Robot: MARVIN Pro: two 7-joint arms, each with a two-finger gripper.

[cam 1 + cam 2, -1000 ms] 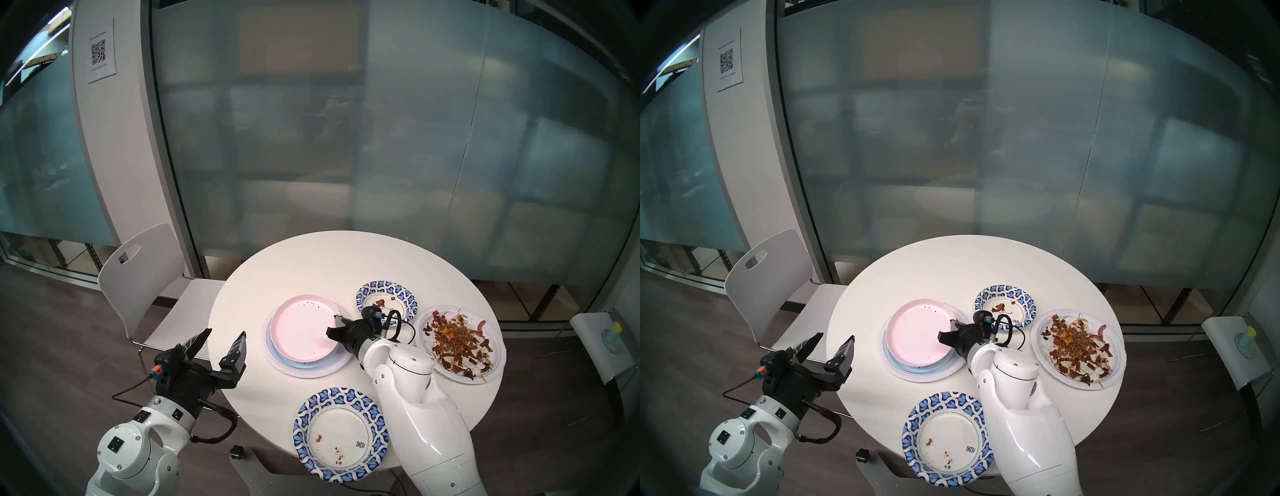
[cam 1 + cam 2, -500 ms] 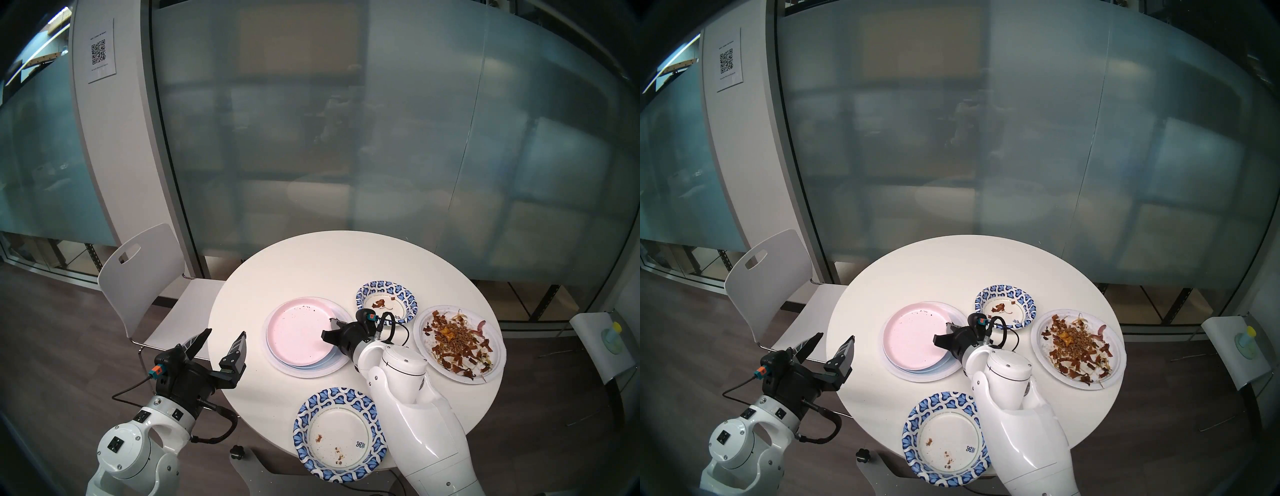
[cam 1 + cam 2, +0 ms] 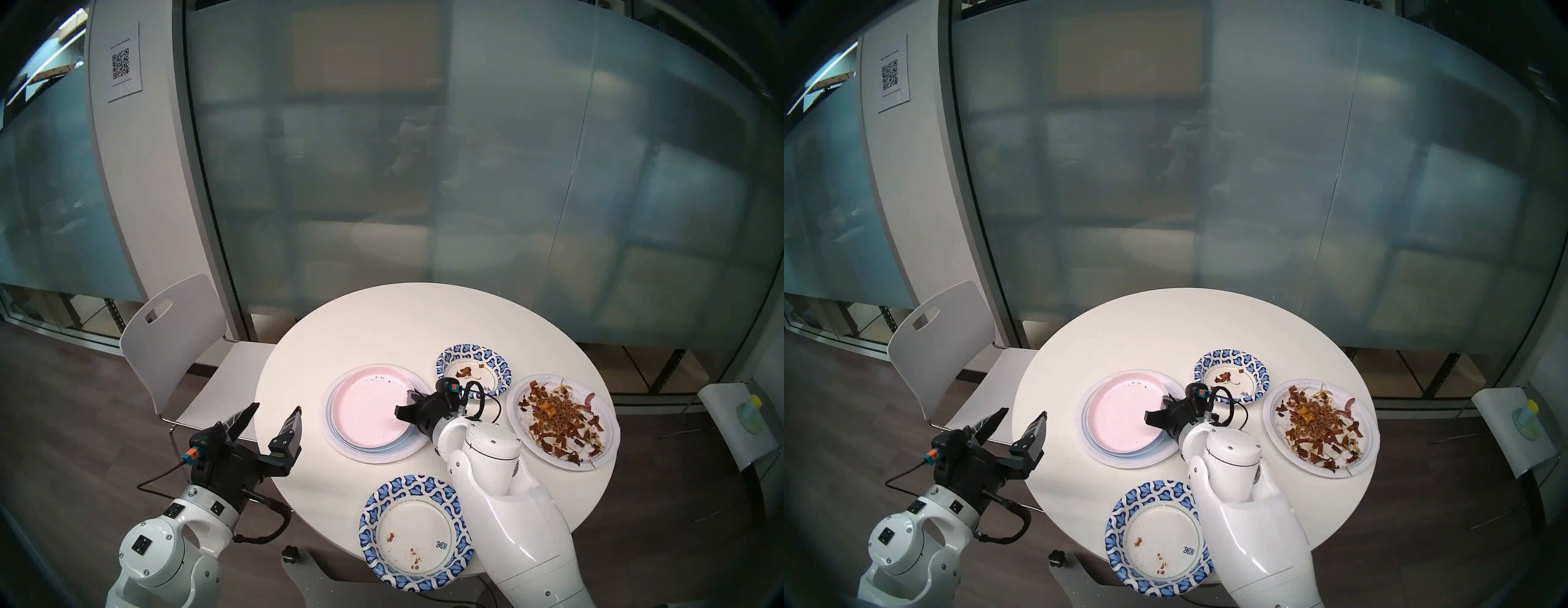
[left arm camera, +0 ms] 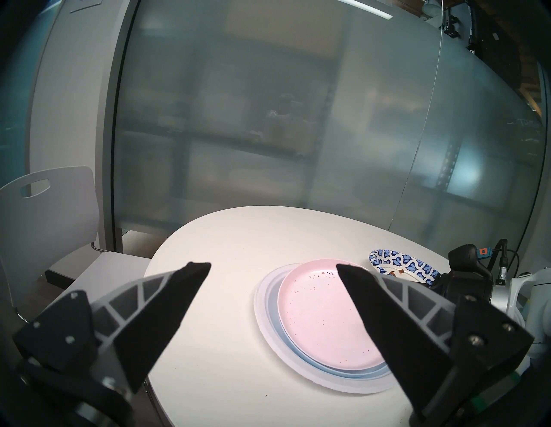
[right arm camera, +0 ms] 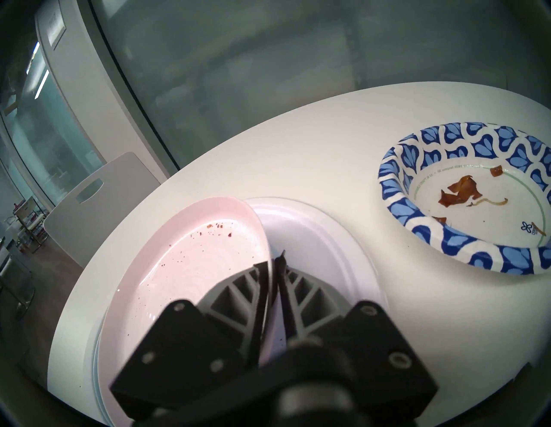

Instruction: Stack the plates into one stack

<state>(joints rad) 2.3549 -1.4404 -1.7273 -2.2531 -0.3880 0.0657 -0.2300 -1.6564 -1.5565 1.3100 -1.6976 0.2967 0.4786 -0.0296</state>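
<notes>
— From the head camera, what's the right gripper [image 3: 408,404] doing?
— Its fingers are pinched on the right rim of the pink plate [image 3: 368,407], which sits on a pale blue plate [image 3: 405,441] and a white plate [image 3: 382,455]. The left gripper [image 3: 273,414] hangs at the table's [image 3: 407,322] left edge, spread wide and empty, well apart from that pile.
— And the other plates?
— A patterned bowl [image 3: 474,368] just behind the right wrist, a white plate of scraps [image 3: 564,429] to its right, a patterned plate [image 3: 418,533] near the front edge.
— Left wrist view?
— Both fingers [image 4: 167,304] stand far apart; the pink plate [image 4: 325,316] lies between and beyond them on the round white table [image 4: 226,357]. A white chair [image 4: 44,214] and frosted glass wall [image 4: 268,119] stand behind.
— Right wrist view?
— The fingers [image 5: 259,286] are nearly together with the pink plate's [image 5: 190,274] rim between them, that edge tilted up off the white plate [image 5: 313,238]. The patterned bowl [image 5: 465,193] sits apart, to the right.
</notes>
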